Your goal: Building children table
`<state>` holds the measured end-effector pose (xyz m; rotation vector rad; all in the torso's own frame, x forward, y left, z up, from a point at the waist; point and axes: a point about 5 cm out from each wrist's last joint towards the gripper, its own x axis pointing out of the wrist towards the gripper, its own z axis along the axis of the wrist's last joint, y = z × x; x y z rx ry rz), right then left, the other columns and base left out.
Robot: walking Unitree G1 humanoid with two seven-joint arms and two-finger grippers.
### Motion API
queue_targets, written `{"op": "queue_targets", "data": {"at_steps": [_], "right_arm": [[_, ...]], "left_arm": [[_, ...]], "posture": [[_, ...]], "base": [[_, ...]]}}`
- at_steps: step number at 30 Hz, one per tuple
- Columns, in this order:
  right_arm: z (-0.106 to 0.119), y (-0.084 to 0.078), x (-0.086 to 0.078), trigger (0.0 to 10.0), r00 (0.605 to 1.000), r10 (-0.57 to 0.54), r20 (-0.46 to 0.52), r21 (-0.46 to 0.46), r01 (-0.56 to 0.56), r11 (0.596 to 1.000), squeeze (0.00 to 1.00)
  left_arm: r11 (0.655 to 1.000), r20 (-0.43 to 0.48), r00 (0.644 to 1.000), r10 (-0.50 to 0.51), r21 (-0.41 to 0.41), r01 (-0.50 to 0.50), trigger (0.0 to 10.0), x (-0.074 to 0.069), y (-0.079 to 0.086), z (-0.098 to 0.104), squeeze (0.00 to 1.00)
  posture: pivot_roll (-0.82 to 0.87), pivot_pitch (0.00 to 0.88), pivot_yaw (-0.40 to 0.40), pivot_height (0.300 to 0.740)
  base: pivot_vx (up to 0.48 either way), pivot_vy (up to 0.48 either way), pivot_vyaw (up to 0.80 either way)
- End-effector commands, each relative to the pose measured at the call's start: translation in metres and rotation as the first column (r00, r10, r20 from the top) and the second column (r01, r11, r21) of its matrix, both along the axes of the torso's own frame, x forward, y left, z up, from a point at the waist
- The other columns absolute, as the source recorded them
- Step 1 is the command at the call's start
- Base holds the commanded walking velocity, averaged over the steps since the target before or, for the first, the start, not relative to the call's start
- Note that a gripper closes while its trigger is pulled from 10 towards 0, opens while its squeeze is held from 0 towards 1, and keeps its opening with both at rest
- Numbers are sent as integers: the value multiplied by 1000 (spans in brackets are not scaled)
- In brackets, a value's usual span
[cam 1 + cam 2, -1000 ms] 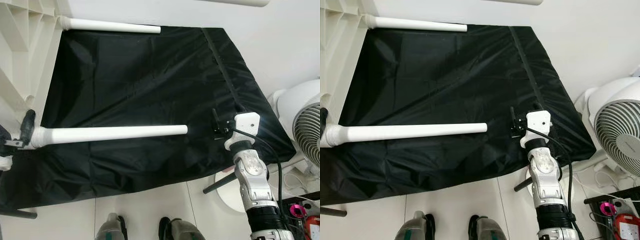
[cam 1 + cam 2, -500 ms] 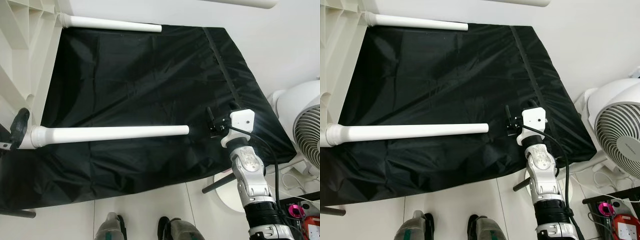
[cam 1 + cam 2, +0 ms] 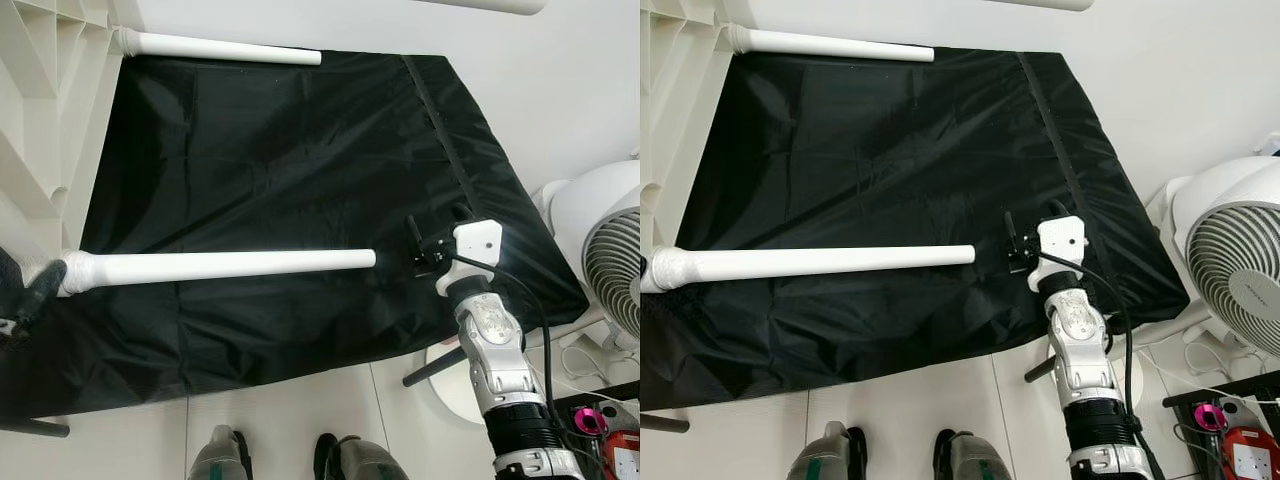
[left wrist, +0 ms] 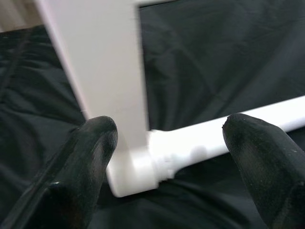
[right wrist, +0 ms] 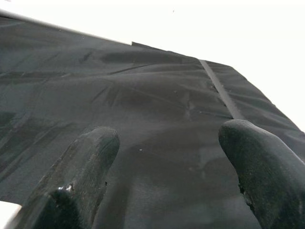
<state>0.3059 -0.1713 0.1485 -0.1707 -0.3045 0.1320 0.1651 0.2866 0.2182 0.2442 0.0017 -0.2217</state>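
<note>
A white children's table lies on its side at the left, its ribbed underside (image 3: pixel 40 110) facing me. Two white legs reach right over a black cloth: a far leg (image 3: pixel 225 48) and a near leg (image 3: pixel 215 266). My left gripper (image 3: pixel 25 300) is open just below the near leg's base; in the left wrist view its fingers (image 4: pixel 90 157) stand wide apart, with the leg's socket (image 4: pixel 143 167) beyond them. My right gripper (image 3: pixel 418 248) is open, a short gap to the right of the near leg's free end, holding nothing.
The black cloth (image 3: pixel 280 150) covers a low raised surface. A white fan (image 3: pixel 600 260) with a round base (image 3: pixel 455 375) stands close at the right, with cables and small items (image 3: pixel 600 420) beside it. My feet (image 3: pixel 225 455) are on white tiles at the front.
My left gripper has shifted a little beside the near leg's base. My right gripper has edged left toward the leg's free end. The legs have not moved.
</note>
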Motion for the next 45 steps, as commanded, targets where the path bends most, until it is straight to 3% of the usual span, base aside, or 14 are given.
{"op": "queue_targets", "data": {"at_steps": [1,2,10,13,20,22,29,33,40,45], "right_arm": [[-2,-2,0,10000,1000,-1,0,7,1,1000,0],[-3,-1,-1,10000,1000,0,-1,10,0,1000,0],[-6,0,-4,10000,1000,-3,-7,16,3,1000,0],[-8,-2,-7,10000,1000,-12,-12,42,13,999,0],[-9,-3,-13,10000,1000,-19,-12,46,20,999,0],[-8,-8,-15,10000,999,-34,-8,54,34,998,0],[-7,-10,-19,10000,999,-32,-4,53,33,998,0],[-7,-11,-22,10000,999,-36,-1,16,36,999,0],[-4,-12,-17,10000,996,-88,8,27,88,996,0],[1,-9,-19,10000,992,-122,22,61,121,991,0]], "left_arm": [[977,-73,974,-215,-12,215,10000,-5,-16,-4,0],[958,-102,953,-285,-28,284,10000,-2,-33,-15,0],[937,-10,944,-329,-128,325,10000,19,-69,-22,0],[943,32,954,-299,-141,301,10000,32,-77,-26,0],[959,130,967,-218,-155,237,10000,54,-85,-25,0],[963,160,972,-174,-178,201,10000,67,-88,-26,0],[966,157,980,-121,-209,152,10000,81,-92,-29,0],[989,134,991,8,-150,12,10000,105,-96,-42,0],[995,141,988,68,-80,-57,10000,114,-100,-54,0],[982,158,975,159,-125,-140,10000,120,-102,-54,0]], "posture": [[87,147,-65,740],[90,146,-64,740],[84,137,-47,740],[75,127,-36,740],[48,117,-10,740],[33,110,9,740],[16,104,34,740],[-12,104,62,740],[-18,86,37,740],[-21,66,24,740]], "base": [[0,0,0],[0,0,0],[0,0,0],[0,0,0],[0,0,0],[0,0,0],[0,0,0],[0,0,0],[0,0,67],[0,0,510]]}}
